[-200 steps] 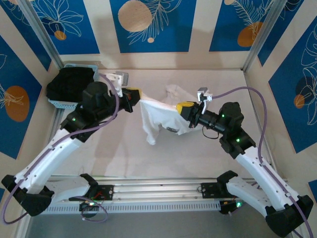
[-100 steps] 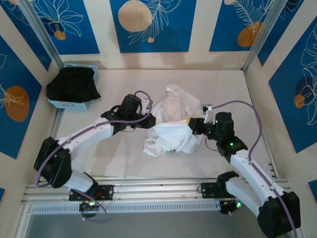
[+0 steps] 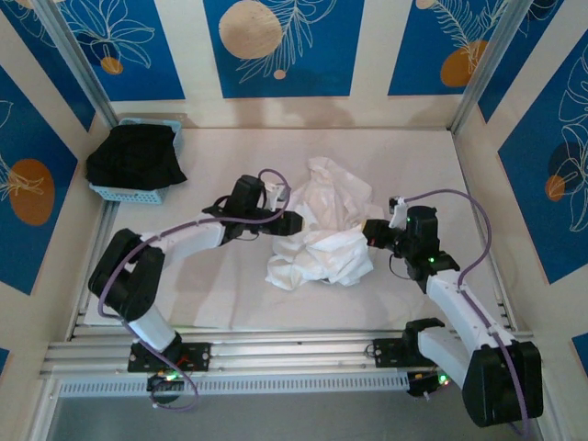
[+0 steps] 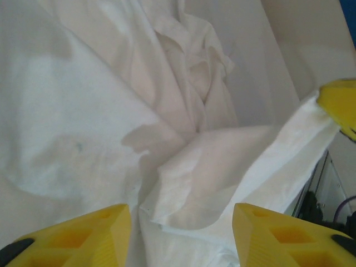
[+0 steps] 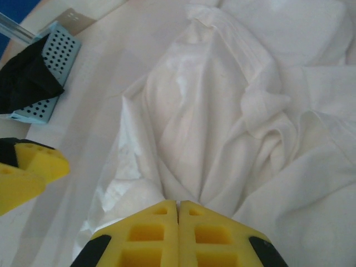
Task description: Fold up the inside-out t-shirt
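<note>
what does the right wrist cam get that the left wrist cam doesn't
Right wrist view: the blue basket with the black garment at upper left, and the right end effector shut on a bunch of the t-shirt.
Left wrist view: the left end effector open, its fingers spread apart above the cloth.
Both: the crumpled white t-shirt, and a yellow finger of the opposite end effector at the frame edge.

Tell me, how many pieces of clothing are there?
2. A white t-shirt lies crumpled mid-table; a black garment sits in the blue basket at the far left. More could hide beneath it.
</note>
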Robot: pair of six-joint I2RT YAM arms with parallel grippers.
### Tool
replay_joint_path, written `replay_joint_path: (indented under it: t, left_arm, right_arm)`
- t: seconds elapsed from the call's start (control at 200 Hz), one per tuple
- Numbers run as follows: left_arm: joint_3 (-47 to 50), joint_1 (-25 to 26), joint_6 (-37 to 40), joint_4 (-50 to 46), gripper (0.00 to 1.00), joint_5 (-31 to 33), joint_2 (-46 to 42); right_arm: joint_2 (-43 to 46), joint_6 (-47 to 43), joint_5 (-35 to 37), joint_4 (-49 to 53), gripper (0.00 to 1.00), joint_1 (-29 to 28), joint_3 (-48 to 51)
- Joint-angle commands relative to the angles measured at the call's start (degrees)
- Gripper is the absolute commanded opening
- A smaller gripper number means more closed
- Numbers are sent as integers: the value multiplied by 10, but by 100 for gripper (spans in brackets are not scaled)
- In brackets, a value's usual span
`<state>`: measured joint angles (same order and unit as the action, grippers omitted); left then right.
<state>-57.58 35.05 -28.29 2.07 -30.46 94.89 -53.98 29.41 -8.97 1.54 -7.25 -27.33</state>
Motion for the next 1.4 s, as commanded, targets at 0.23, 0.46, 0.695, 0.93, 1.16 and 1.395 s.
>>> replay_joint_path:
  t: [0.23, 0.46, 0.695, 0.93, 1.16, 1.395]
  left_arm:
    - [-19, 24, 87, -21, 52, 11, 41]
    - [5, 30, 256, -15, 50, 98, 7]
    - [4, 30, 495, 11, 52, 123, 12]
    - [-55, 35, 730, -44, 54, 118, 68]
    - [-107, 52, 875, -71, 56, 140, 122]
    - [-125, 70, 932, -54, 55, 132, 150]
  right_arm:
    - [-42, 32, 15, 31, 0, 46, -24]
    - [-76, 19, -8, 37, 0, 71, -44]
    - [-98, 14, -28, 24, 0, 79, -54]
    - [-97, 10, -44, 18, 0, 79, -55]
    - [-98, 10, -52, 13, 0, 80, -57]
    - [-97, 9, -54, 13, 0, 80, -58]
